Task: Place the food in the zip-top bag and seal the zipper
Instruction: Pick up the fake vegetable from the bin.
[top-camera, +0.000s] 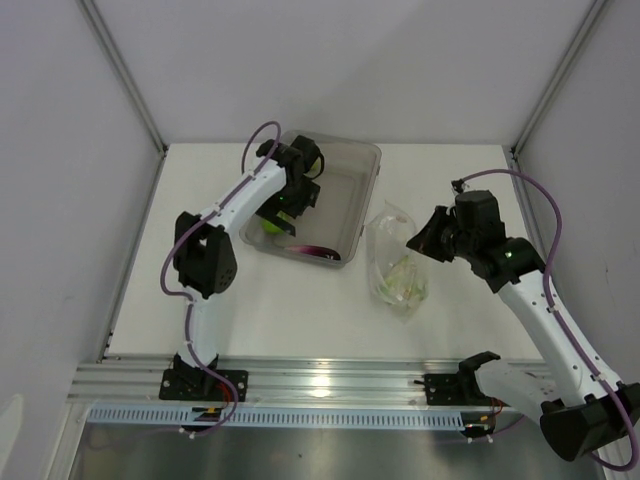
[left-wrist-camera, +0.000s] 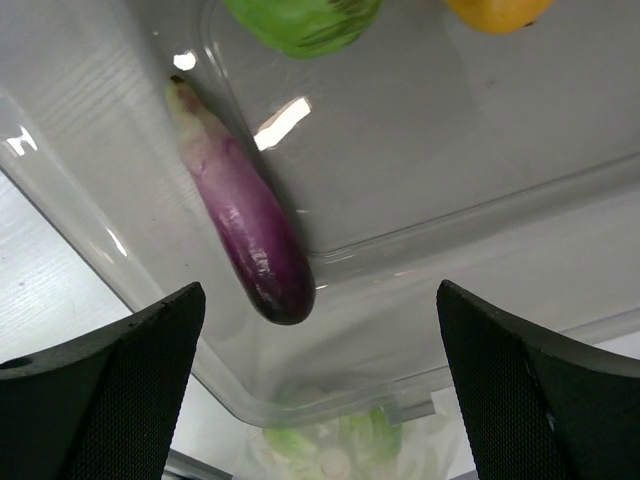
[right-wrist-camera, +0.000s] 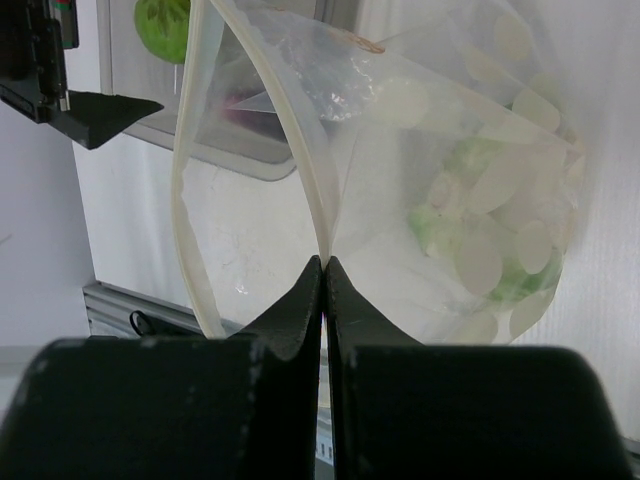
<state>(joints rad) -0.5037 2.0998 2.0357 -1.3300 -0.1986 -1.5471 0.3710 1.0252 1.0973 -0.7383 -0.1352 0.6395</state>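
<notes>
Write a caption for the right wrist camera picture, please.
Right end effector shut on the rim of the zip-top bag, mouth open, green-and-white food inside.

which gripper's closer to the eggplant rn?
Left. The left gripper hangs open over the tray, directly above the eggplant; the right gripper is outside the tray, shut on the zip-top bag's rim.
</notes>
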